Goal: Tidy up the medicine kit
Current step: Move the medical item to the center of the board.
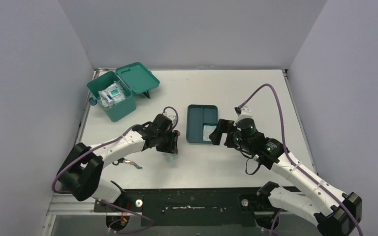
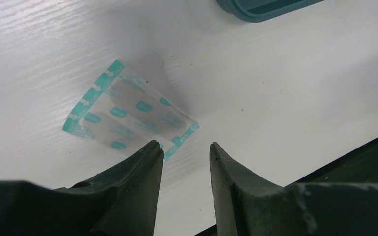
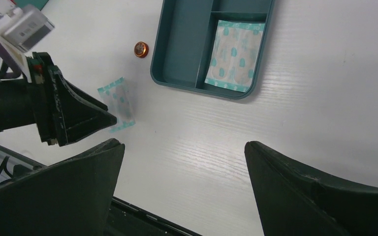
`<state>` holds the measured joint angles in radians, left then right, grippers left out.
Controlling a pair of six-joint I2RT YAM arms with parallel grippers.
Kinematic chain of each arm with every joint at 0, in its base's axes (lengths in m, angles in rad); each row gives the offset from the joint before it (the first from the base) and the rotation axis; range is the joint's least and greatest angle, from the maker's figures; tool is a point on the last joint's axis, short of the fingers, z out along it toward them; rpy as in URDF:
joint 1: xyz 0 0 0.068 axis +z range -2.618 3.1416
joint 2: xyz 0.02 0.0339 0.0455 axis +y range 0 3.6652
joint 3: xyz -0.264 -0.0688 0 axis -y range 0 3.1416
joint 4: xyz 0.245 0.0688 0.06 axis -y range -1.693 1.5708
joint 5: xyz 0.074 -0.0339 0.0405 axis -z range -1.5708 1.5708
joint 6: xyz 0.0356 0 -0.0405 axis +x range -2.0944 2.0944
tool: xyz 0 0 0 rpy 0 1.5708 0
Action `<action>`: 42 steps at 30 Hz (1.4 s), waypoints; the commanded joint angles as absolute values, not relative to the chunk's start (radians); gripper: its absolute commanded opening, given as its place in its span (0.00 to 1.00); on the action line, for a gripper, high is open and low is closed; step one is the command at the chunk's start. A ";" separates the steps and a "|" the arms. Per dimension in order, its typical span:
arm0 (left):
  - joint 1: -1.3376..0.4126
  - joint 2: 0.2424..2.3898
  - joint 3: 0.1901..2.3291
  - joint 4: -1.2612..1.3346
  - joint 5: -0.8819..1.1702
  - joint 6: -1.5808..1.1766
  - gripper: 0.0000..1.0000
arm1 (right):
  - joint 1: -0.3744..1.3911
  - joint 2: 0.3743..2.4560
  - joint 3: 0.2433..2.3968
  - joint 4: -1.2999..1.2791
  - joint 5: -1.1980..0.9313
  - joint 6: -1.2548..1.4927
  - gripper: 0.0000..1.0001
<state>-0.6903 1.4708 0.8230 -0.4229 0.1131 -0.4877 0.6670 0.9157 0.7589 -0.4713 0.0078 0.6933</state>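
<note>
The medicine kit (image 1: 113, 104) is a teal box at the back left, its hinged lid (image 1: 138, 77) thrown open and white packets inside. A plaster packet with a teal border (image 2: 128, 115) lies flat on the table. My left gripper (image 2: 184, 146) hovers just beside the packet, open, with nothing between its fingers. In the overhead view that gripper (image 1: 173, 145) is left of the dark divided tray (image 1: 195, 123). My right gripper (image 3: 184, 145) is wide open over bare table near the tray (image 3: 179, 49), holding nothing. One plaster packet (image 3: 234, 54) lies in a tray compartment.
A small round orange object (image 3: 141, 49) lies on the table left of the tray. The table's front edge and a black rail (image 1: 192, 201) run below both grippers. Grey walls close in the left, back and right sides.
</note>
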 commanded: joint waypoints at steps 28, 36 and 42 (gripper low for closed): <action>-0.495 1.517 0.720 -0.211 0.274 -0.455 0.42 | 0.707 0.958 0.693 -0.335 -0.065 0.759 0.99; -0.560 1.515 0.663 -0.047 0.375 -0.554 0.40 | 0.743 0.986 0.670 -0.257 -0.078 0.793 0.99; -0.558 1.482 0.731 -0.113 0.391 -0.534 0.40 | 0.796 1.015 0.646 -0.204 -0.054 0.825 0.98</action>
<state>-0.5613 1.5089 0.6724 -0.1066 0.3504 -0.5350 0.7628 1.0027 0.6537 -0.2981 -0.0891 0.7895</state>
